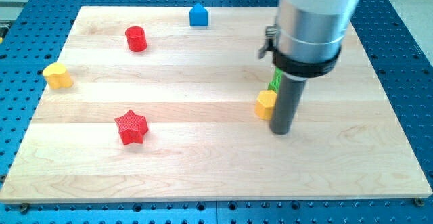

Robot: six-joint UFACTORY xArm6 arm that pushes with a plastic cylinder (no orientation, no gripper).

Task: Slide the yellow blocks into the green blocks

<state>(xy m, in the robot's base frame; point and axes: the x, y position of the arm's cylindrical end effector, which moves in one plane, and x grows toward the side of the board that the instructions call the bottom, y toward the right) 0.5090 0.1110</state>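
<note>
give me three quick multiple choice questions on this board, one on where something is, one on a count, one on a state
1. Where is my tip?
A. beside the blue block at the view's top
B. just to the view's right of the yellow block near the middle
C. on the red star

2. How many red blocks are there?
A. one
B. two
C. three

3. How does the green block show?
A. fully in the open
B. flipped onto the red cylinder
C. mostly hidden behind the rod

Answers: 1 B, the rod's end stands right by that yellow block. 2 B, a red cylinder and a red star. 3 C, only a green sliver peeks out above the yellow block.
</note>
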